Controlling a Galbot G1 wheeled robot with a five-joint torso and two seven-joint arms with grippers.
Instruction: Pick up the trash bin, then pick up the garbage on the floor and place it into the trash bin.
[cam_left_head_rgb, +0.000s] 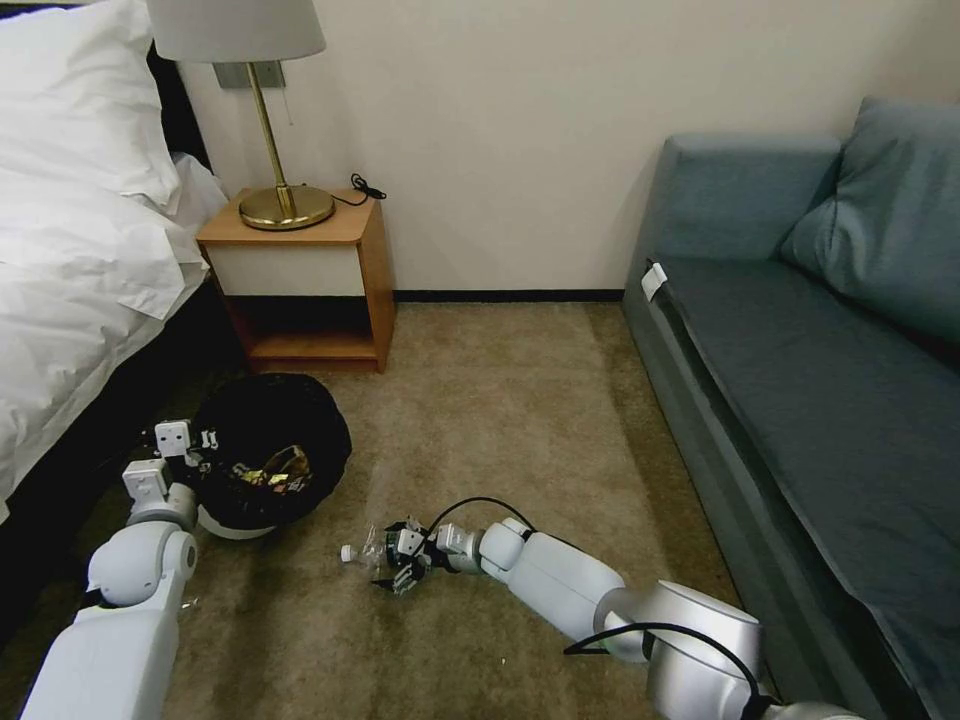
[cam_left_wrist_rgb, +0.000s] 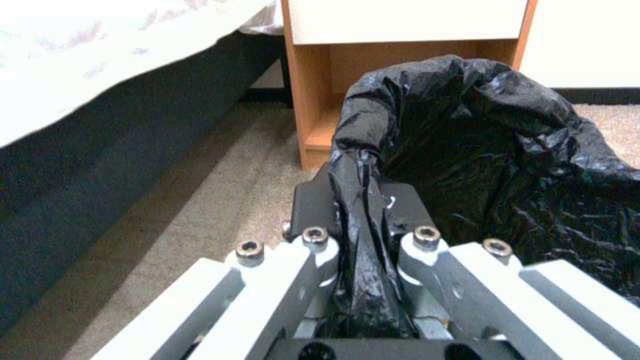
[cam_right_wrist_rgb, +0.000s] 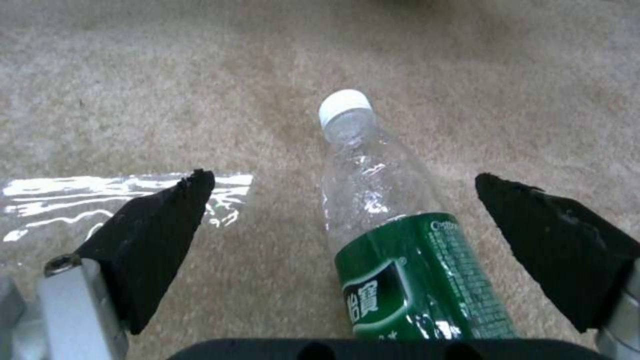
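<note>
Down on the tan carpet floor (cam_left_head_rgb: 520, 420), the right end effector (cam_right_wrist_rgb: 340, 220) sits low with its black fingers (cam_right_wrist_rgb: 160, 235) spread wide, one on each side of the clear plastic bottle with a green label and white cap (cam_right_wrist_rgb: 393, 235). The bottle lies flat between them, cap pointing away from the palm, and neither finger touches it. A clear plastic film scrap (cam_right_wrist_rgb: 100, 200) lies on the carpet just past one fingertip. From the head camera the right end effector (cam_left_head_rgb: 405, 560) is over the bottle (cam_left_head_rgb: 365, 550), well apart from the bin.

Over on the other side, the left end effector (cam_left_wrist_rgb: 363, 215) is clamped tight on the rim of the small round white trash bin with a glossy black bag liner (cam_left_wrist_rgb: 507, 150), the liner bunched between its fingers. Beyond it stands the wooden nightstand (cam_left_wrist_rgb: 320, 100). In the head view a yellow-brown snack packet (cam_left_head_rgb: 275, 470) lies inside the bin (cam_left_head_rgb: 270, 440), just beside the left end effector (cam_left_head_rgb: 195, 450).
</note>
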